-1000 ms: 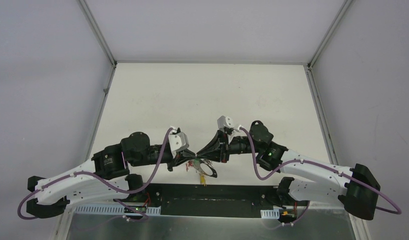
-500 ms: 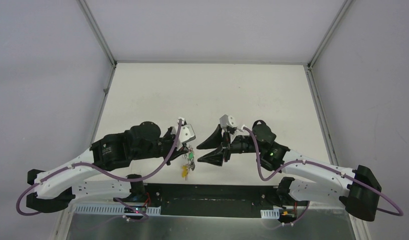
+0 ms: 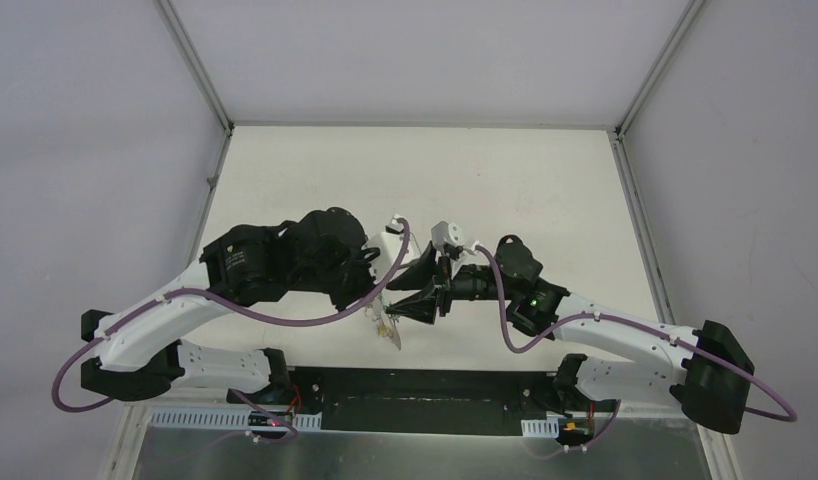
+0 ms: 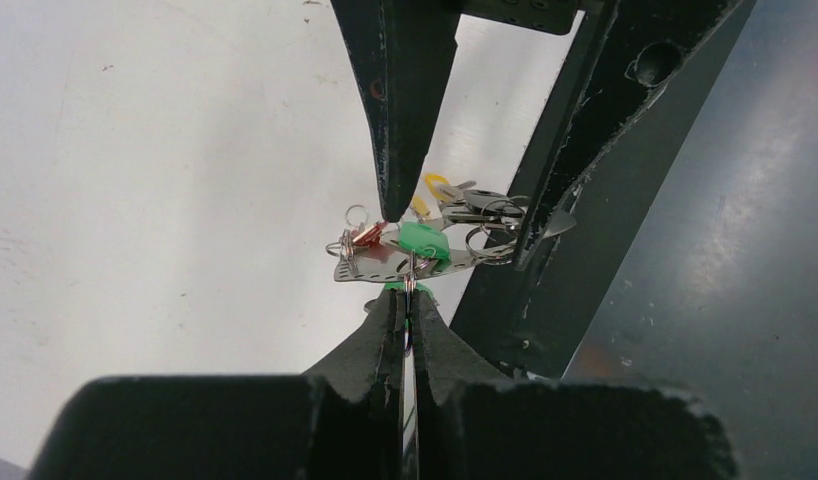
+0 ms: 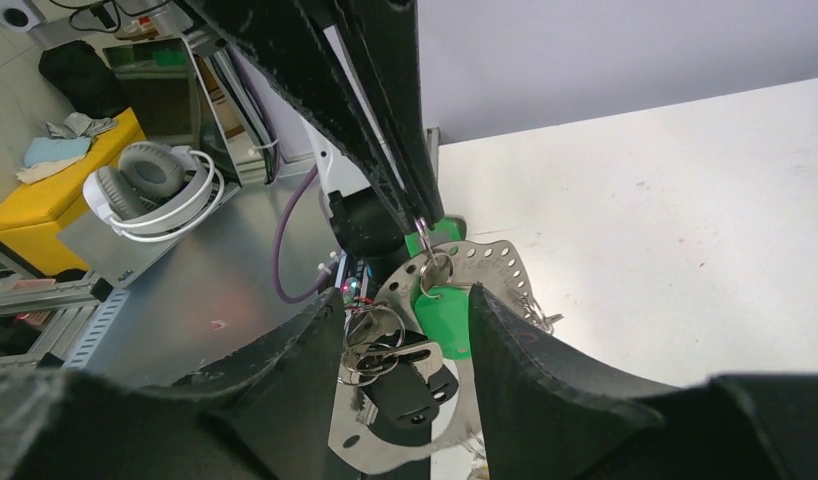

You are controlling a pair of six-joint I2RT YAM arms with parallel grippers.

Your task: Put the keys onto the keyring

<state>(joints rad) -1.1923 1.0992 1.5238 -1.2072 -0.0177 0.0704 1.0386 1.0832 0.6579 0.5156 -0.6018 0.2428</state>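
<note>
White tabletop between grey walls lies under both arms, which meet above its near edge. On the thin wire of the keyring the left gripper has its jaws pressed together, and a bunch hangs just past its fingertips: the green-capped key, the black-capped key, a red-capped key, a yellow-capped key and a perforated metal plate. Facing it, the right gripper stands with jaws apart on either side of that bunch, gripping nothing; whether its fingers touch the keys I cannot tell.
</note>
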